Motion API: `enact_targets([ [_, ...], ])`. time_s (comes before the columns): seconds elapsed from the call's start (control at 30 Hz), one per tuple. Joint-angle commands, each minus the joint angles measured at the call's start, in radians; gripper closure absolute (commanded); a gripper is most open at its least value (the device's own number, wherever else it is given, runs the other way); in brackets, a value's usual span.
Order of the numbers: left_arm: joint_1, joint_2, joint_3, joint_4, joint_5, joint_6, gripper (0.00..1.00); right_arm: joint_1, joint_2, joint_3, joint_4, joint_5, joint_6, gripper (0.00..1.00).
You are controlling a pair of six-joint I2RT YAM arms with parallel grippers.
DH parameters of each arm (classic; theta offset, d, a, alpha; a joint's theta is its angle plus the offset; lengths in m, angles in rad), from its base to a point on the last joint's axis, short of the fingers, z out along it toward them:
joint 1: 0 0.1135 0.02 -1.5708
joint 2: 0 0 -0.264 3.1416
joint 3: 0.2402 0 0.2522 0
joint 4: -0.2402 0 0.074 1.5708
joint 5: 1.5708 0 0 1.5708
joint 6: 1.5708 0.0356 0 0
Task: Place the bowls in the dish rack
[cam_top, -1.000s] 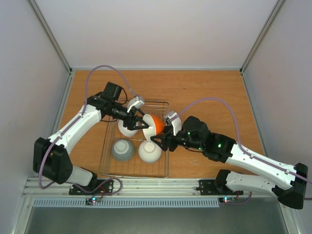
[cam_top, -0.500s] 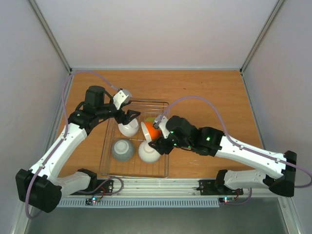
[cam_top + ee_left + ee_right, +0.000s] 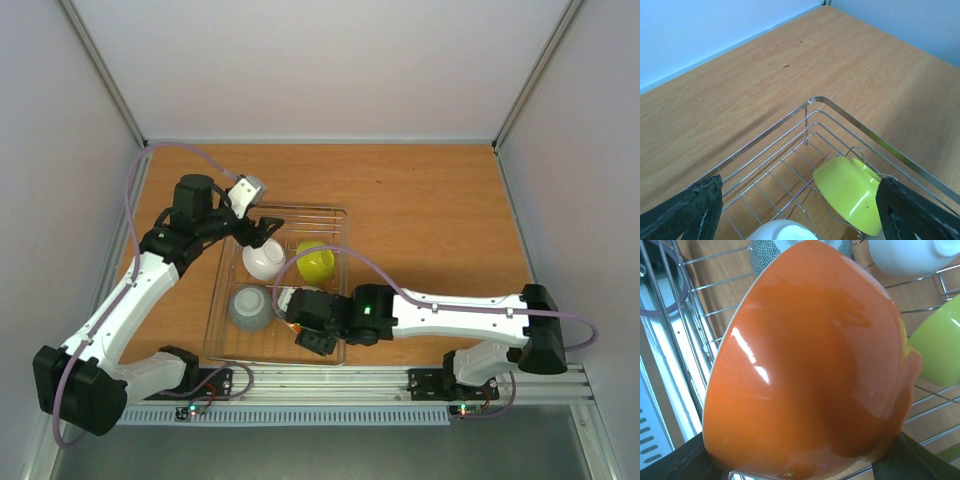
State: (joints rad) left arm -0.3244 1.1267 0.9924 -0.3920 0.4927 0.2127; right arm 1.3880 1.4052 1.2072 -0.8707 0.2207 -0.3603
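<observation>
So the glossy orange round bowl (image 3: 810, 365) is clamped in the right arm's tool (image 3: 790, 460). A dark finger sits on either side of it, closed against the bowl, and it's tipped over with its outside filling the wrist view. From above, that arm stretches in from the right, low over the near right part of the rectangular silver wire dish rack (image 3: 330, 212). It covers nearly everything there (only a sliver of orange peeks out by the tool (image 3: 303, 325)).

The rest of the rack:
- A small glossy yellow-green bowl (image 3: 315, 260) leans on its side at the far right.
- A plain white bowl (image 3: 262, 260) sits just left of it, at the far left.
- A grey bowl (image 3: 250, 307) is at the near left, close beside the right tool.

The left arm's tool (image 3: 258, 232) hangs over the far left of the rack, above the white bowl. Its fingers (image 3: 685, 210) are spread wide with nothing between them, just wire grid, the wooden tabletop (image 3: 420, 200) and the yellow-green and white bowls showing beyond.
</observation>
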Motion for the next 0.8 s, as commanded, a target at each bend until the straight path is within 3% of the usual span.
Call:
enact_targets([
  [0.0, 0.006, 0.003, -0.009, 0.064, -0.02, -0.01, 0.16, 0.022, 0.038, 0.048, -0.005, 0.04, -0.053, 0.99],
  [0.33, 0.008, 0.015, -0.006, 0.061, -0.02, -0.009, 0.15, 0.038, 0.186, 0.1, 0.022, 0.087, -0.071, 0.99],
  [0.5, 0.007, 0.017, -0.006, 0.058, -0.013, -0.009, 0.15, 0.054, 0.245, 0.128, -0.029, 0.223, -0.045, 0.99],
  [0.77, 0.009, 0.025, -0.005, 0.058, -0.008, -0.011, 0.15, 0.065, 0.278, 0.131, -0.136, 0.28, -0.028, 0.98],
])
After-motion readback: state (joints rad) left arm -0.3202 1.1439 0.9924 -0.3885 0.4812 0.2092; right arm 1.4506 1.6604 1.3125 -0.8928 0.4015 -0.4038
